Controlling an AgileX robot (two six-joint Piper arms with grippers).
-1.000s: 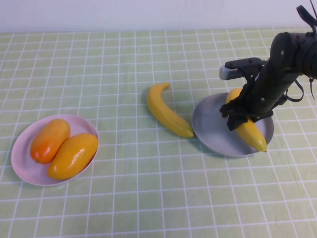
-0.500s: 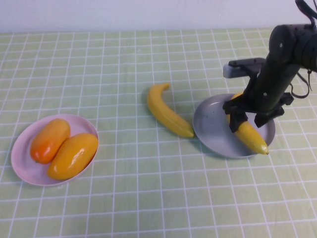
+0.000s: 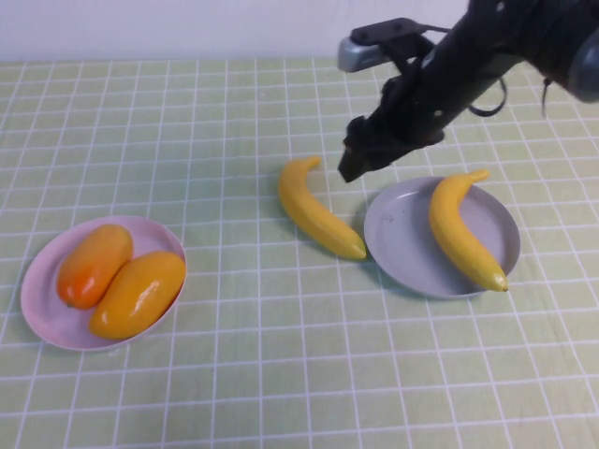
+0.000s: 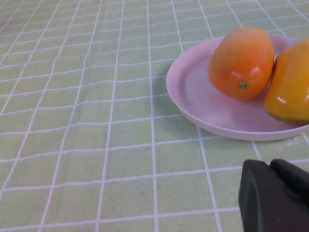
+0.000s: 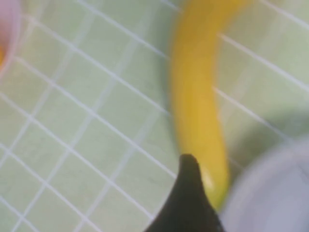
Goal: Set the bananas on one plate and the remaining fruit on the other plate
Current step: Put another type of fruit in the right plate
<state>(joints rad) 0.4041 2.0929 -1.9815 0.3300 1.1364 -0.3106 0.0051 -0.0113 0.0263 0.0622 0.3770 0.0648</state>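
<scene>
Jaws of the right gripper point(image 3: 352, 166) stand apart and empty, hanging above the counter point(image 3: 281, 374) just beyond the loose banana point(image 3: 314, 210). That banana lies on the green checked cloth, its lower tip touching or nearly touching the rim of the grey-blue plate point(image 3: 398, 238). A second banana point(image 3: 460, 232) rests inside that plate. Both mango-like fruits point(image 3: 117, 276) sit together on the pale pink plate point(image 3: 42, 313), well apart on the robot's left. Beside that plate waits the left gripper point(image 4: 275, 195), jaws together. One likely risk: the glossy, curved banana could roll or slip under a grip taken off its middle, or nudge the plate.
</scene>
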